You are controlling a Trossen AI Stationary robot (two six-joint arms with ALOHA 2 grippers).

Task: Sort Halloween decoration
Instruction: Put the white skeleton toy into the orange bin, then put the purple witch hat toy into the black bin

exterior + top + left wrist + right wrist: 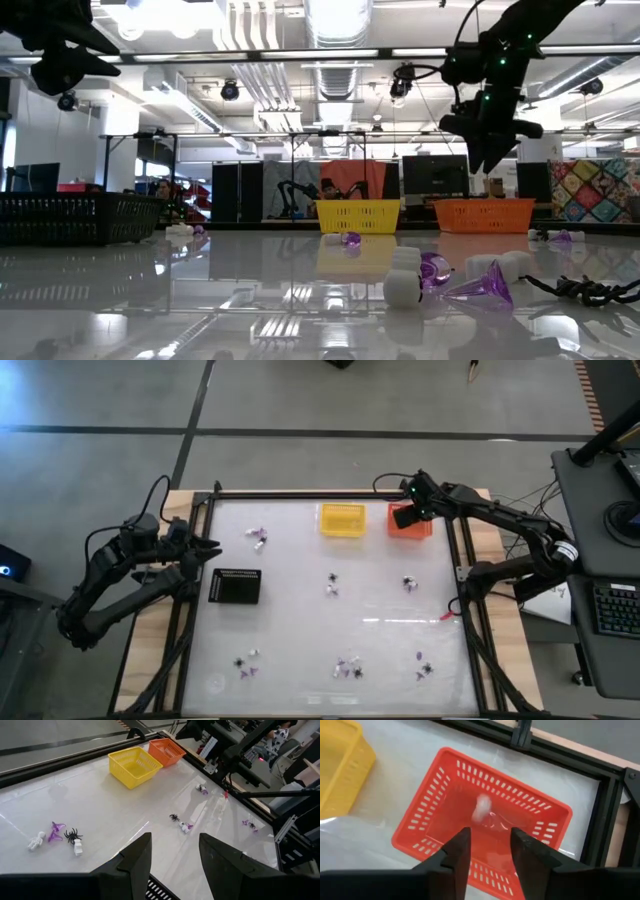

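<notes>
Hovering over the orange basket (480,820) at far right, the right gripper (487,847) had its fingers apart, a pale trinket (482,806) blurred in the basket below. Other trinkets (347,669) lay scattered across the table (300,610). Left gripper (172,857) sat spread and empty at the left edge beside the black basket (236,587).

This is a robotics lab in a big open industrial hall. The low view shows a high ceiling with exposed ducts (335,25) and hanging lamps (229,90), and far behind the table stand dark monitors (436,178) and another robot arm (300,195). In the high view, the floor is grey concrete (300,395). On the right stands a desk with a keyboard (613,608) and loose cables (535,495).
</notes>
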